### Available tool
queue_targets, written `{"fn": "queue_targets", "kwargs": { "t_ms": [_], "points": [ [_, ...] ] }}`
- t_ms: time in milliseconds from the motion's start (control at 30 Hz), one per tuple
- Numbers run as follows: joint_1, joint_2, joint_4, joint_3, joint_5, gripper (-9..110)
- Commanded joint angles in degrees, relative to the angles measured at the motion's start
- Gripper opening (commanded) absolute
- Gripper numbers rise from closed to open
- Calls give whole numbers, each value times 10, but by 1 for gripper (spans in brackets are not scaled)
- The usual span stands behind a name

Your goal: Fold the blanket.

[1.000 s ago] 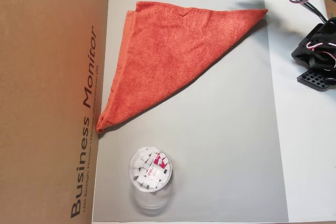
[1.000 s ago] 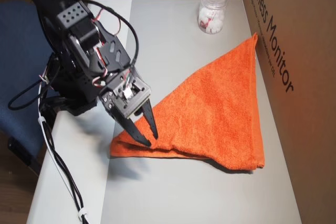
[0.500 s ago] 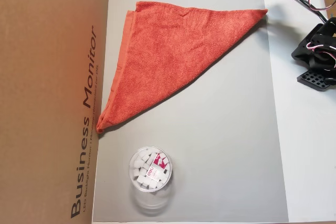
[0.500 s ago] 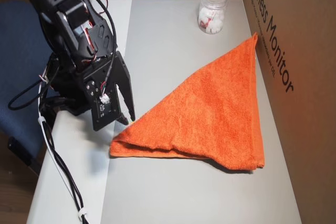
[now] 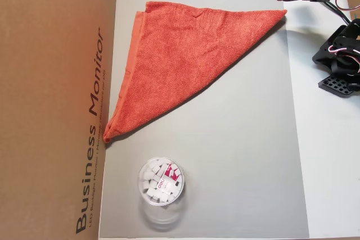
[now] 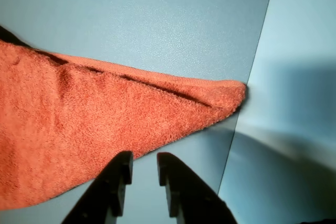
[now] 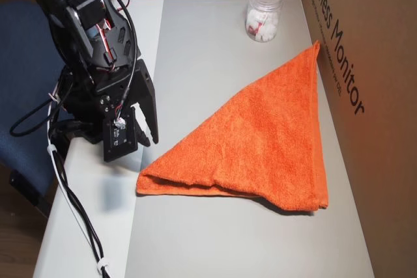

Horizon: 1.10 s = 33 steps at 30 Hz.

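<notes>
Orange-red terry cloth fills most of what I see: the blanket (image 5: pixel 183 63) lies folded into a triangle, two layers deep, on the flat grey mat (image 5: pixel 242 155). In an overhead view its long hemmed edge runs along the brown cardboard box printed "Business Monitor" (image 5: pixel 53 105), and one sharp corner reaches the mat's right border near the top. In the other overhead view (image 7: pixel 260 141) that same corner points left, toward the arm, and the layered fold shows along the lower edge.

My black two-finger gripper (image 6: pixel 142 166) hangs above that corner without touching the cloth. From the wrist view I see its two dark fingers (image 6: pixel 118 179) coming in from the bottom edge, standing apart with a clear gap between them, nothing caught in it, so I read the claw as partly open and empty. The blanket's tip (image 6: pixel 231 95) sits just at the seam where the grey mat meets the white tabletop (image 6: pixel 299 77).

In an overhead view the black arm body with red and white wiring (image 7: pixel 98 50) stands on the white table left of the mat, gripper (image 7: pixel 148 136) pointed down near the cloth's corner. A clear round plastic tub holding small white pieces (image 5: pixel 161 182) stands on the mat, apart from the blanket.
</notes>
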Motion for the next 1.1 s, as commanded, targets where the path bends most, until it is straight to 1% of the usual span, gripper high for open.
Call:
{"fn": "queue_targets", "kwargs": {
  "t_ms": [0, 300, 433, 633, 700, 833, 1000, 1067],
  "points": [
    [4, 13, 2, -26, 26, 4],
    [62, 12, -5, 11, 43, 4],
    [84, 12, -8, 40, 44, 8],
    [98, 6, -12, 77, 45, 8],
    [97, 3, -34, 89, 53, 9],
    [86, 2, -104, 126, 100, 9],
    [62, 2, -142, 166, 105, 9],
    [47, 2, -160, 179, 105, 12]
  ]
}}
